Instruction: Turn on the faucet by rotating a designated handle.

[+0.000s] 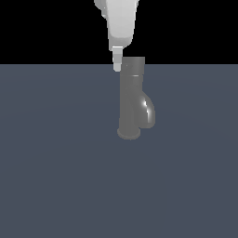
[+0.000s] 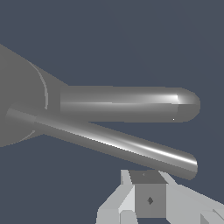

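The shiny dark grey metal faucet (image 1: 131, 95) stands straight up, a bit above the middle of the flat blue-grey floor (image 1: 56, 176). It is a tall round tube. At the bottom it has a round flat foot that sits on the floor. Low down, on the exterior view's right, a short curved spout (image 1: 148, 111) bulges out, with a bright streak of light on it.

In the wrist view the faucet (image 2: 22, 100) is seen from above, so its top looks like a big grey round shape. The spout (image 2: 131, 104) sticks out from it like a fat rounded tube. The thin straight grey metal bar handle (image 2: 109, 142) lies across the top and points out past the edge, slanted a little away from the spout. It has a bright shine along it. In the exterior view the handle cannot be picked out clearly at the top of the tube.

The white robot gripper (image 1: 117, 65) hangs down from above, just beside the top of the faucet on the exterior view's left. Only one slim finger shows there. In the wrist view the pale grey gripper (image 2: 148, 199) sits very close to the far end of the handle, and seems to be right against it. I cannot tell if the gripper is wide or narrow, because its finger tips are not clear in either view.
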`<state>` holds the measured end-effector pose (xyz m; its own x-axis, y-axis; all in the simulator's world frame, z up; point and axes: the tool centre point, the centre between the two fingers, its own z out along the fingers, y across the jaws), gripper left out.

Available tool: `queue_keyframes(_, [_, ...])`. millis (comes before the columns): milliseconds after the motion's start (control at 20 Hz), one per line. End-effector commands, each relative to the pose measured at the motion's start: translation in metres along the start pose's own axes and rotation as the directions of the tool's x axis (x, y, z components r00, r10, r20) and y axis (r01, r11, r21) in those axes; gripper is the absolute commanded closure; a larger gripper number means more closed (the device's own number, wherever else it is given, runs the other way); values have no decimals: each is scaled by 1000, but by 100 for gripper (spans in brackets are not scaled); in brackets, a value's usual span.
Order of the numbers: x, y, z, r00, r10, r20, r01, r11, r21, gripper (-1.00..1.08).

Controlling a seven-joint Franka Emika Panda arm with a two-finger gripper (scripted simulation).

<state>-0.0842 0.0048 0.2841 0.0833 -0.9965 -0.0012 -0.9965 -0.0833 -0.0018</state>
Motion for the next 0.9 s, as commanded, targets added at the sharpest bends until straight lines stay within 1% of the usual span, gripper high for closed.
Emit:
queue_keyframes(0, [14,9,-1,1000,12,-1,-12,1000,-2,108])
queue_keyframes(50, [14,9,-1,1000,12,-1,-12,1000,-2,108])
queue_keyframes(100, [6,5,0,1000,1,0,-1,1000,0,108])
queue_keyframes(850, [99,2,-1,1000,10,-1,-10,1000,-2,108])
